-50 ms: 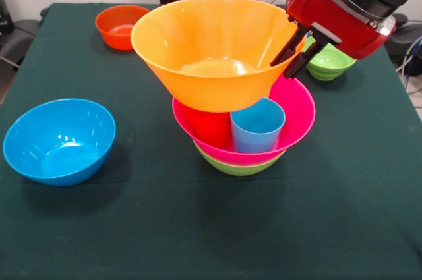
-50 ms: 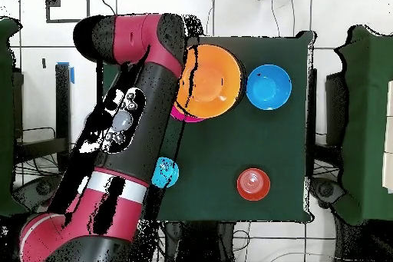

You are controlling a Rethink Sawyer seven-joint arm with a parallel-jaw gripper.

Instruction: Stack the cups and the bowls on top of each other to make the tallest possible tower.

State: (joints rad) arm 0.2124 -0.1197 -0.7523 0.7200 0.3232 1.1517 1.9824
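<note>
The front view looks from across the table (image 1: pixel 211 240), angled downward and close in, so the table fills most of the picture. The overhead view looks straight down from well above, taking in the whole table (image 2: pixel 284 159) and surrounding floor. Both views share the tabletop, the arm (image 1: pixel 349 3) and the orange bowl (image 1: pixel 211 49).

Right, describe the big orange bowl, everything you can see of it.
The big orange bowl is glossy yellow-orange plastic, wide at the rim and tapering to a small flat bottom, empty inside. It is held upright above the tower, its base over the red cup and blue cup that stand in the pink bowl. The gripper is at its rim, on the right side in the front view, one finger inside the wall and one outside.
</note>
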